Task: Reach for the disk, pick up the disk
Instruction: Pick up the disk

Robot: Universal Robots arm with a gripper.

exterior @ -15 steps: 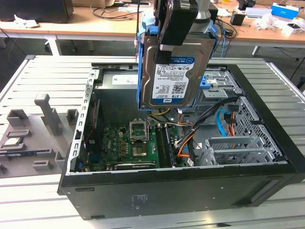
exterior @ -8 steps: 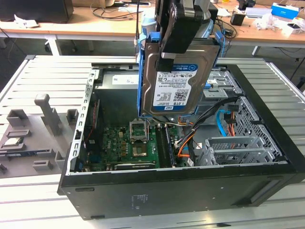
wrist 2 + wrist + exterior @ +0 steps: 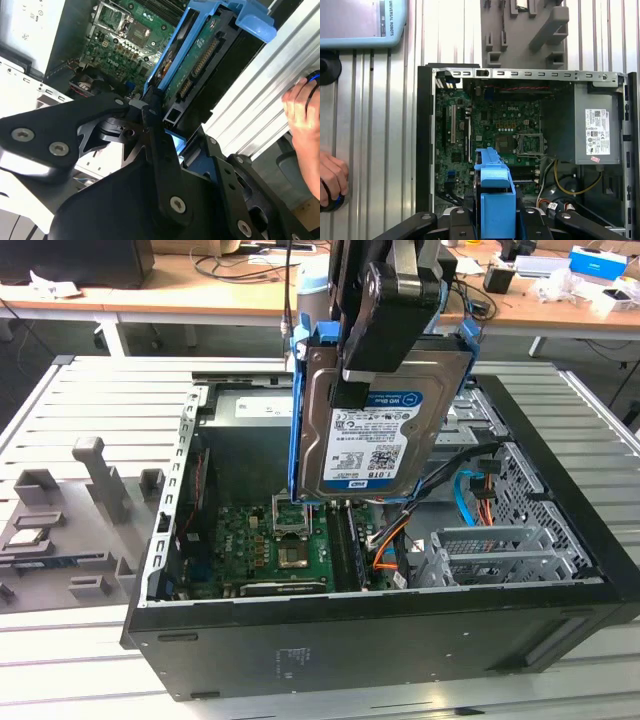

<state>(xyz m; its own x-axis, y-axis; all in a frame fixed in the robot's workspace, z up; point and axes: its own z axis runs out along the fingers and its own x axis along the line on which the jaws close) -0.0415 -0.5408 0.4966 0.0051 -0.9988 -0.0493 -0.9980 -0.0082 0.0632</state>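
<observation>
Disk [image 3: 375, 430] up in the air, hanging on edge above the open computer case [image 3: 400, 615], label side facing the exterior camera, blue rails [image 3: 296, 410] running down its sides. Clear of the green motherboard [image 3: 280, 540] below, not touching anything inside the case. Seen edge-on in the second wrist view [image 3: 200, 65], connector side showing, blue rail end [image 3: 255, 20] sticking out past it. In the first wrist view, the blue rail [image 3: 495, 200] poking out between the black linkages.

Gripper [image 3: 385, 315] clamped on the disk from above, jaws closed narrow against its two flat faces, black fingers [image 3: 150, 107] pressing the body near its upper end.

Below, the case lying on its side on the slatted metal table [image 3: 90, 410], grey drive cage [image 3: 490, 550] at the exterior view's right, orange and blue cables [image 3: 470, 495] beside it. Grey fixture plate [image 3: 70, 530] on the table at the exterior view's left. Silver power supply [image 3: 597, 130] in the case corner.

A hand [image 3: 305, 115] resting at the table edge, also in the first wrist view [image 3: 332, 180].
</observation>
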